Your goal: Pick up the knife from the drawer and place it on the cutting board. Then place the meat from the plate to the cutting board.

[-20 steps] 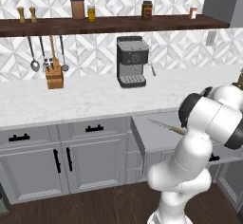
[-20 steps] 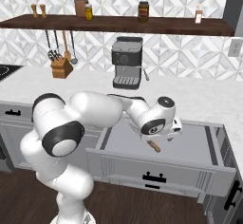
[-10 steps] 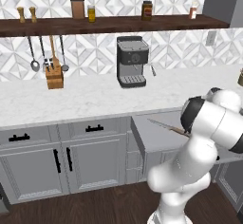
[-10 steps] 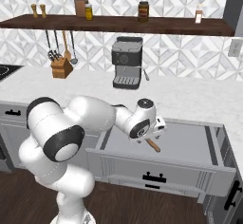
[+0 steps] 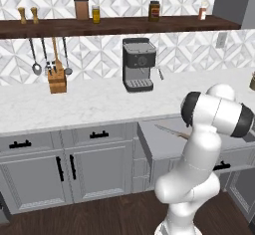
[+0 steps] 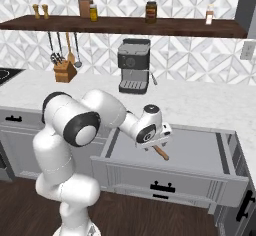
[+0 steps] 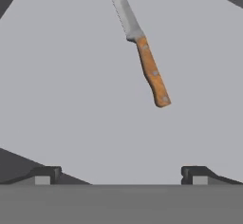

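**Over the open drawer: gripper spread above the knife**

Inside the pulled-out drawer [image 6: 200,152], a wide shallow grey container with a plain grey floor and a black bar handle on its front, lies the knife [image 7: 142,52]; it rests flat on the drawer floor, alone in that compartment as far as the views reach; the silver blade points away toward the top of the hand view, the light brown wooden handle nearer the camera. Seen from the right base view, the wooden handle pokes out just below the robot's wrist, toward the left half of the drawer; in the left base view the blade tip shows on the drawer floor beside the white arm.

The gripper [image 7: 121,173] hangs over the drawer with its two dark fingertips [image 7: 45,174] set wide apart, nothing between them; the knife lies ahead of the tips, clear of both.

Behind the drawer runs the marble table [image 5: 74,107]; it carries a black coffee machine [image 5: 138,63] and a wooden knife block [image 5: 57,79] holding short dark-handled knives. Above, a dark wooden shelf [image 5: 114,26] bears several jars and bottles, their contents too small to tell.
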